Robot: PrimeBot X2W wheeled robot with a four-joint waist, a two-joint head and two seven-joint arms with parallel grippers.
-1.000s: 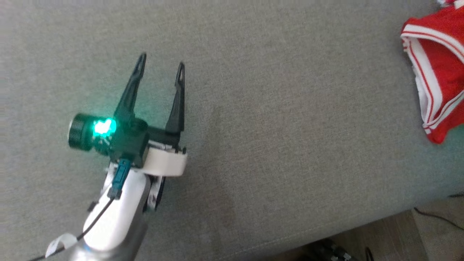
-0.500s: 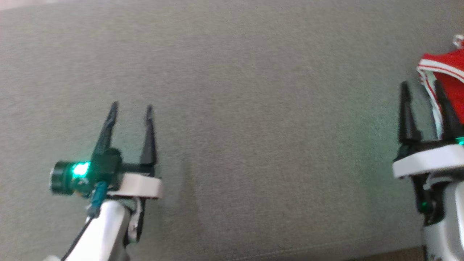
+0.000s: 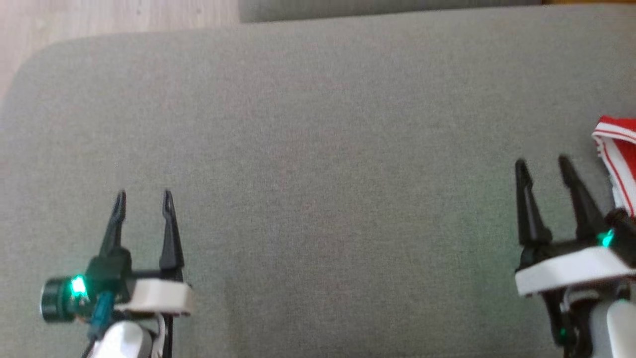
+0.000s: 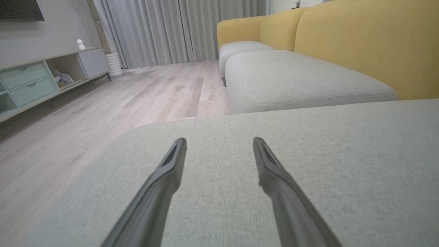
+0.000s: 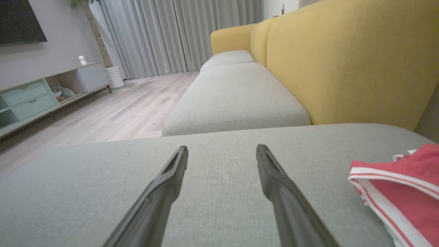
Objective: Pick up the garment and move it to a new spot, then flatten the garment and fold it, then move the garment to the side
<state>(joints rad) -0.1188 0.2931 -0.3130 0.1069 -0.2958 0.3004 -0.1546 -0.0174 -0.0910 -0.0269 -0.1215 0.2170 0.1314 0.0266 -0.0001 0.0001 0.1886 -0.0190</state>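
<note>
The left fingers (image 3: 170, 233) stand apart with nothing between them, tips pointing along the bare grey seat cushion (image 3: 318, 149) of a sofa. In the left wrist view, wooden floor (image 4: 103, 103) runs off to the left of these fingers toward a pale green sideboard (image 4: 27, 85) and grey curtains (image 4: 171, 31). Beyond their tips lies a second grey cushion (image 4: 291, 79).

Between the two pairs of fingers the cushion is plain fabric.

The right fingers (image 3: 527, 204) are also spread and hold nothing. Just to their right, near but not touching, lies the red garment (image 3: 618, 149) with white striped bands. It rests on the cushion in a compact bundle, its banded edge turned toward the fingers. The right wrist view shows it low at the right, with the yellow backrest (image 5: 343, 61) rising beyond and to the right of the fingertips.

This fits two stages. The garment may be waiting at the edge to be lifted to a new spot, or it may be folded and already set to the side. The bundle is cut off by the frame, so I cannot tell whether it is neatly folded or only bunched.

Nothing lies between the right fingers and the cloth. The backrest stands close behind the garment and would crowd any reach from that side.
</note>
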